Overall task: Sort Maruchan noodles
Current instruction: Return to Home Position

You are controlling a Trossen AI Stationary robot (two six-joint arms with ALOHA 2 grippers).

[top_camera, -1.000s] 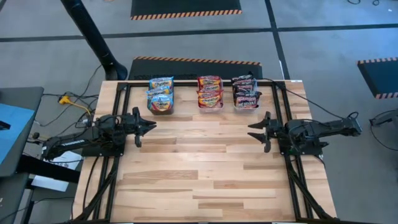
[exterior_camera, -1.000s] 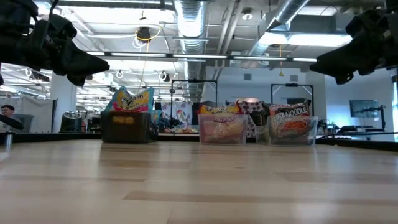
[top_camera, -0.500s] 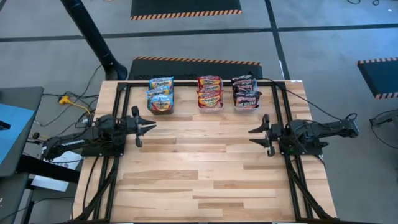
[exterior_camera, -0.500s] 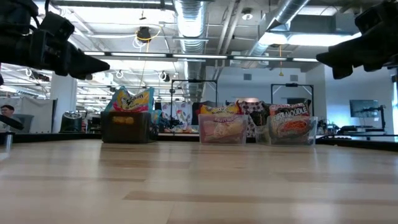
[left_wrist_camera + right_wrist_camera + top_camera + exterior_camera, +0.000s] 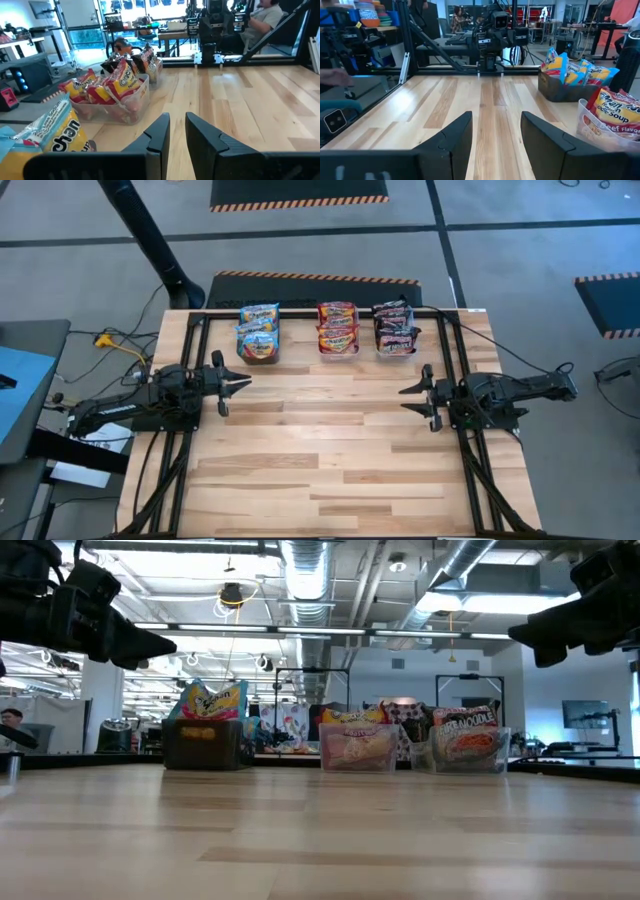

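Note:
The Maruchan noodles stand on edge in three bins along the table's far edge. The light blue/yellow packets (image 5: pixel 258 328) are in a dark bin (image 5: pixel 202 745), the red/orange packets (image 5: pixel 338 328) in a clear bin (image 5: pixel 356 748), and the black/red packets (image 5: pixel 396 328) in another clear bin (image 5: pixel 470 748). My left gripper (image 5: pixel 244 383) hovers level at the table's left side, pointing right. Its fingers (image 5: pixel 177 131) stand a narrow gap apart with nothing between them. My right gripper (image 5: pixel 404 399) hovers level at the right side, pointing left. It is partly open (image 5: pixel 496 131) and holds nothing.
Bare wooden tabletop (image 5: pixel 320 440) lies between the two arms and toward the near edge. A black metal frame (image 5: pixel 200 320) runs along the table's far, left and right sides. Cables (image 5: pixel 160 480) trail beside both arm bases. People sit in the room beyond (image 5: pixel 265 15).
Both grippers have rolled a little about the line they point along. The right one has also risen slightly in the low view. Neither finger gap has changed, and the packets have not moved.

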